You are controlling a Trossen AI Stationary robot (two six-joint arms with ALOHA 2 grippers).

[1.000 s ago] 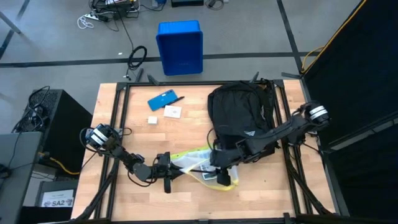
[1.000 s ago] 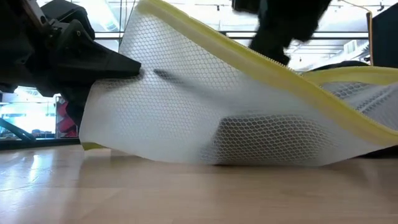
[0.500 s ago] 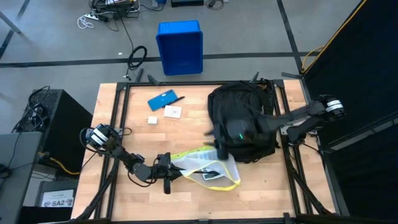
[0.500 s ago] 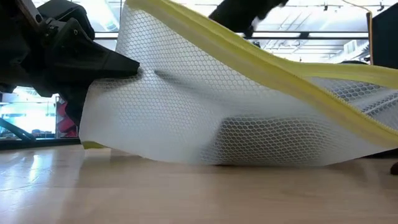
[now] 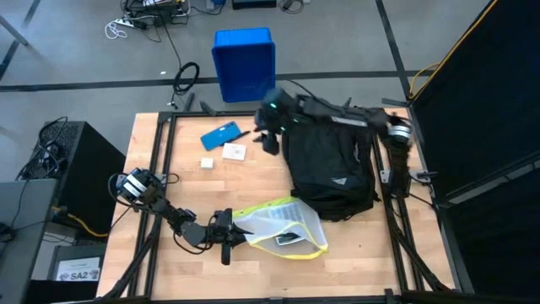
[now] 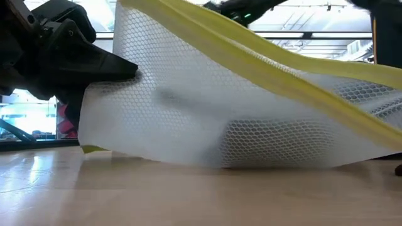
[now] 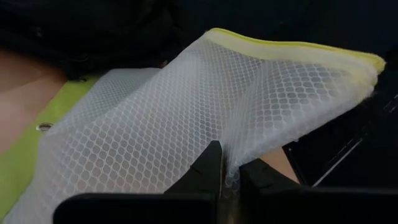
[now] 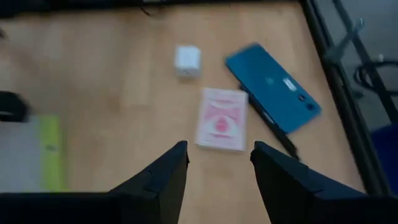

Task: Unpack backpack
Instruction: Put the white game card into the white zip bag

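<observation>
The black backpack (image 5: 329, 165) lies flat on the table's far right part, white logo up. A white mesh pouch (image 5: 278, 226) with a yellow zipper edge (image 6: 270, 66) lies in front of it, near the table's near edge, with a dark flat item showing inside. My left gripper (image 5: 228, 238) is shut on the pouch's left end. My right gripper (image 5: 270, 135) hangs open above the table, left of the backpack's far end. It is over a pink card box (image 8: 221, 118), with a blue phone (image 8: 273, 84) and a small white cube (image 8: 186, 59) close by. My left gripper pinches the pouch's mesh wall at its left end (image 7: 227, 146) between its two fingers, coming level from the table's left. That end (image 6: 135, 69) is raised off the wood. The pouch's underside rests on the table, and the zipper edge slants down toward the right.
A dark pen (image 5: 242, 133) lies beside the phone (image 5: 221, 133). A blue plastic bin (image 5: 245, 63) stands on the floor beyond the far edge. Black frame rails run along the table's sides. Bare wood shows near the left and near-right edges.
My right gripper has left the pouch, risen and swung across the backpack toward the table's far edge, ending above the card box and phone. The pouch has stayed in my left gripper's hold, and its zipper edge stands slightly higher.
</observation>
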